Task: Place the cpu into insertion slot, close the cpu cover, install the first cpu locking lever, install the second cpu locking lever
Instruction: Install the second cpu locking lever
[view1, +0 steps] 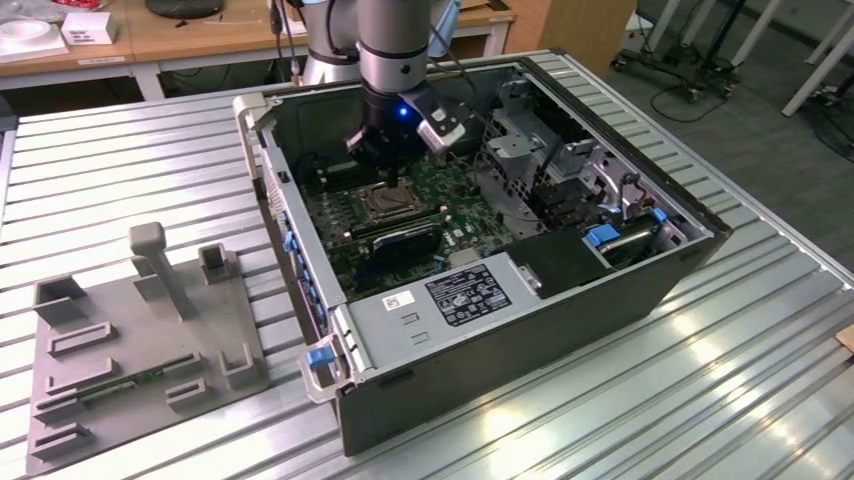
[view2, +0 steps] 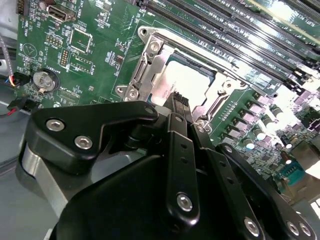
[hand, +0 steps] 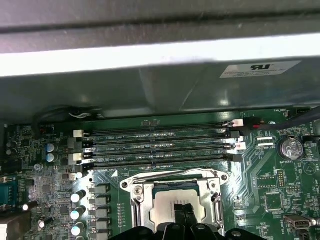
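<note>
Sitting in the insertion slot (hand: 176, 202), the cpu (view2: 186, 84) shows its grey face through the window of the cpu cover (view2: 150, 65), which lies flat over the socket on the green motherboard (hand: 280, 175). Just above the chip's near edge hangs the gripper (view2: 179, 102), its two black fingers (hand: 182, 214) pressed together with nothing between them. Beside the socket run four long memory slots (hand: 155, 146). In the exterior view the arm (view1: 394, 60) reaches down into the open computer case (view1: 534, 340), which lies on a ribbed metal table (view1: 747, 400).
</note>
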